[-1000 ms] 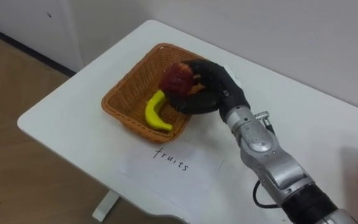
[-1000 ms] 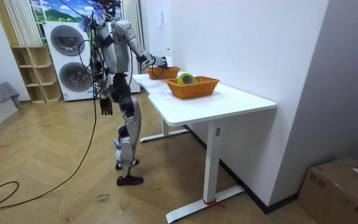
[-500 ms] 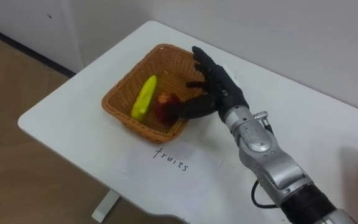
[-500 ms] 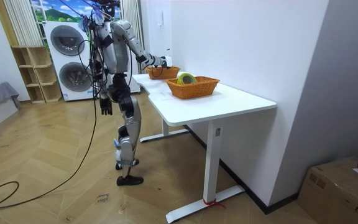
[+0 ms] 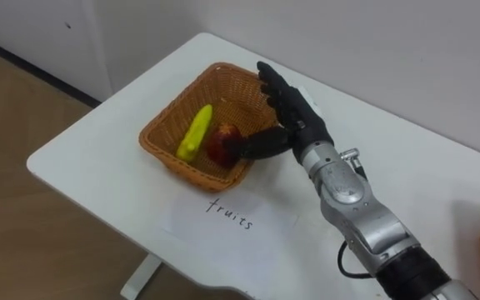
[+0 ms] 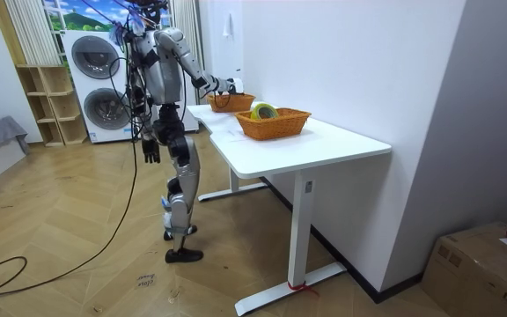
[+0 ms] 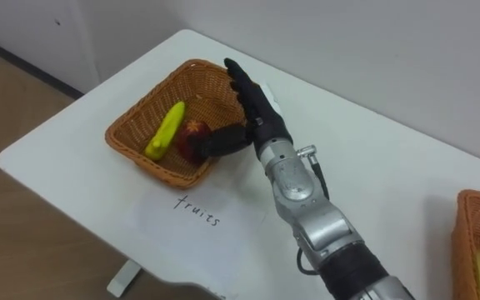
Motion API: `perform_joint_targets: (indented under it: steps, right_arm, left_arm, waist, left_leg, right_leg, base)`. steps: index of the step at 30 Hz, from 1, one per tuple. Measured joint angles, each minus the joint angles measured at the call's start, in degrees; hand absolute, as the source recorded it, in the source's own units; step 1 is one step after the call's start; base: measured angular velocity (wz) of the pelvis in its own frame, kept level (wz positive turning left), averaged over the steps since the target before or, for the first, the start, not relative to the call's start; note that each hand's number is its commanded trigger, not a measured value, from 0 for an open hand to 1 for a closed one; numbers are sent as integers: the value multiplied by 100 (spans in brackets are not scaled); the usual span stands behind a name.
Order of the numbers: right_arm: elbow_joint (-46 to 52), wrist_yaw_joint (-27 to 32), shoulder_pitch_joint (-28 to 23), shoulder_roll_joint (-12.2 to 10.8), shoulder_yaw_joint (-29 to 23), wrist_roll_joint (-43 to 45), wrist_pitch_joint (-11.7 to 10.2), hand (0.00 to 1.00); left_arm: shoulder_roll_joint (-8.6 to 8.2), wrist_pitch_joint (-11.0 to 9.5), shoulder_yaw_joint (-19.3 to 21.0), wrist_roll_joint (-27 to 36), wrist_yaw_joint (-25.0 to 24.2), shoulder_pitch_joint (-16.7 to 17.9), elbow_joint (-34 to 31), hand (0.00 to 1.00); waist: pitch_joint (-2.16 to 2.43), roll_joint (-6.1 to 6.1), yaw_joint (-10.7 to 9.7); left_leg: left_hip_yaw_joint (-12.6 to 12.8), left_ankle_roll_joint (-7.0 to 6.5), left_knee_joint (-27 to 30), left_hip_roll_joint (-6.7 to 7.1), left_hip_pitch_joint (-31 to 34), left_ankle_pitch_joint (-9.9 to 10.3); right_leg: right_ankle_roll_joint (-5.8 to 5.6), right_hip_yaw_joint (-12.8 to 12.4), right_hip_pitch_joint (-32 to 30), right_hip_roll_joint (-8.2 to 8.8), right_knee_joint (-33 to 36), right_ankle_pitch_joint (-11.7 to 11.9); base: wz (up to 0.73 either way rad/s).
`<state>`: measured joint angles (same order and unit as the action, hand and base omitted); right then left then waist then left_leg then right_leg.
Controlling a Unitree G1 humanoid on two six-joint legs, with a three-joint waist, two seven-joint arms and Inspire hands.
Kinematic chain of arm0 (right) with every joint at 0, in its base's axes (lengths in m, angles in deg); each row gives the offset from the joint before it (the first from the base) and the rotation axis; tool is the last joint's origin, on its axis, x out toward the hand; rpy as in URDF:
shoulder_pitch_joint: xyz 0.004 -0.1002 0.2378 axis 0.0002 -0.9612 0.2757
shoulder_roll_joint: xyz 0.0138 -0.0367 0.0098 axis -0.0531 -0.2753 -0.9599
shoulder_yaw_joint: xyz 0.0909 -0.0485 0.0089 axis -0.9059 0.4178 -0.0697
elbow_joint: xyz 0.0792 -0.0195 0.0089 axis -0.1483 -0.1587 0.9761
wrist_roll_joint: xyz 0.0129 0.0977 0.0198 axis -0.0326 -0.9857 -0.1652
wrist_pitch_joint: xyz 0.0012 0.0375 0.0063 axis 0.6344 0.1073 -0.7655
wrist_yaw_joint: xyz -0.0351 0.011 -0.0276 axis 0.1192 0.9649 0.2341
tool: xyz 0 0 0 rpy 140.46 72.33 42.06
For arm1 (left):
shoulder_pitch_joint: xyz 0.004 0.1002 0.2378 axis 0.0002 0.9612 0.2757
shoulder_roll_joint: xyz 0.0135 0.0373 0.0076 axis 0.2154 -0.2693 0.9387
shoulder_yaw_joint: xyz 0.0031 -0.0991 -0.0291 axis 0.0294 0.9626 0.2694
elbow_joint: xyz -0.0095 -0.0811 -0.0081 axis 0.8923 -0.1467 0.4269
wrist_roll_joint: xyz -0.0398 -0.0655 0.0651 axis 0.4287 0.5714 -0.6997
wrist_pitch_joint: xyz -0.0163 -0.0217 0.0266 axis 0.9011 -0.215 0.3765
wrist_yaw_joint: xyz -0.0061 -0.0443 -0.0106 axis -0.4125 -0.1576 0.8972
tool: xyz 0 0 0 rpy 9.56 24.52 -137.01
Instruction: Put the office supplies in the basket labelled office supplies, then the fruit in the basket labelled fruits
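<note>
White table (image 5: 98, 171) on wood floor (image 6: 77, 255); over its wicker basket (image 5: 172, 118), right hand (image 5: 294, 121) with fingers wide

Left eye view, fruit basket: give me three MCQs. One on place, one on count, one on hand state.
1. The red apple lies:
A) in the wicker basket, beside the banana
B) outside the basket
C) under the banana

2. Fruits in the basket:
A) one
B) two
C) four

3. The right hand is:
A) shut on the apple
B) open, fingers straight, over the basket
C) shut, holding nothing

Answers:
1 A, as the apple sits inside the rim, next to the banana.
2 B, as one banana and one apple are all that lie there.
3 B, as the fingers are stretched out above the basket's far side and grip nothing.
</note>
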<state>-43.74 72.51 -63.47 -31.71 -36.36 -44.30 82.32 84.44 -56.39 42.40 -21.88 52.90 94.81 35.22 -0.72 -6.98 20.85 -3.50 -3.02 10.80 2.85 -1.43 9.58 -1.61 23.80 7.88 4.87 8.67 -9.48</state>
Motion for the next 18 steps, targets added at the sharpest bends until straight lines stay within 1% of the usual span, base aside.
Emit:
perform_joint_targets:
  steps: [8, 10, 11, 12, 13, 15, 16, 17, 18]
  right_arm:
    - [83, -1, 2, 67, -25, 48, 0, 0]
    - [221, 4, 3, 143, -37, 26, 0, 0]
    - [399, 7, 5, 232, -53, 26, 0, 0]
    - [571, 9, 17, 297, -136, 38, -27, 0]
    - [622, 8, 24, 316, -201, 63, -58, 0]
    - [851, 21, 27, 405, -503, 46, -129, 0]
    - [919, 29, 27, 425, -595, 23, -129, 0]
    - [1059, 41, 26, 434, -795, 25, -129, 0]
    - [1207, 82, 23, 439, -970, 27, -135, 0]
  left_arm:
    - [30, -20, 4, 10, -95, -161, 24, 0]
    - [27, -41, 3, 7, -103, -231, 49, 0]
    - [28, -53, 5, 4, -103, -277, 99, 0]
    - [28, -83, 18, 2, -102, -329, 148, 0]
    - [26, -99, 19, 2, -102, -353, 180, 0]
    - [23, -125, 13, -1, -104, -363, 186, 0]
    - [22, -128, 14, -2, -108, -363, 183, 0]
    - [23, -137, 23, -16, -122, -366, 185, 0]
    - [23, -141, 64, -54, -127, -327, 191, 0]
  waist:
    - [-7, 10, -74]
    - [-16, 23, -82]
    - [-25, 36, -82]
    - [-35, 50, -103]
    - [-42, 60, -127]
    - [-54, 111, -207]
    - [-57, 131, -233]
    - [-55, 166, -350]
    - [-41, 221, -405]
  left_leg:
    - [-33, 0, 6, 7, -9, 0]
    - [-25, -1, 17, 6, -19, 0]
    - [-21, -1, 19, 6, -21, 1]
    - [-21, -1, 36, 6, -26, 1]
    - [-23, -1, 46, 6, -27, 1]
    - [-3, -2, 49, 7, -30, 1]
    - [10, -2, 51, 5, -29, 1]
    - [1, -3, 52, 5, -26, 2]
    - [15, -4, 48, 2, -28, 3]
  right_leg:
    - [0, -19, 22, 1, 0, 0]
    - [0, -29, 22, 2, 0, 0]
    - [0, -34, 22, 3, 0, 0]
    - [0, -34, 26, 2, 0, 0]
    - [0, -33, 33, 2, -1, 0]
    - [0, -37, 38, 3, -1, 0]
    - [0, -39, 38, 4, -1, 1]
    - [-1, -51, 33, 4, -1, 2]
    - [-2, -83, 23, 4, 1, 3]
  base:
    - [2]
    - [0]
    - [0]
    - [0]
    - [0]
    - [0]
    - [-3]
    - [-6]
    - [-8]
